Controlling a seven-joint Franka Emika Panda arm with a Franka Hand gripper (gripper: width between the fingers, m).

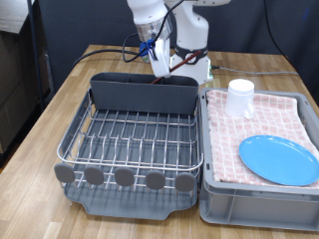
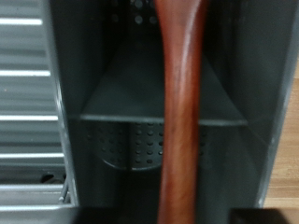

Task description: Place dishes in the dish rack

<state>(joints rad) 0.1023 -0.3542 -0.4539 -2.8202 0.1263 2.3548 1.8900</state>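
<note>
On the wooden surface (image 1: 60, 100) we see the gripper (image 1: 158, 62) lowering the spoon (image 2: 180, 112), clamped between its fingers, at a slant into the rack's cutlery bin (image 1: 145, 92); plate (image 1: 279, 159) and mug (image 1: 240, 98) wait in the cloth-lined crate (image 1: 261, 204).

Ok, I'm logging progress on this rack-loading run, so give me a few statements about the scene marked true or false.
1. The light-blue plate lies on the checked cloth in the grey crate. True.
2. The white mug stands in the dish rack. False: it stands on the cloth in the crate.
3. The wooden spoon hangs over the cutlery bin. True.
4. The hand is over the plate. False: it is above the cutlery bin.
</note>
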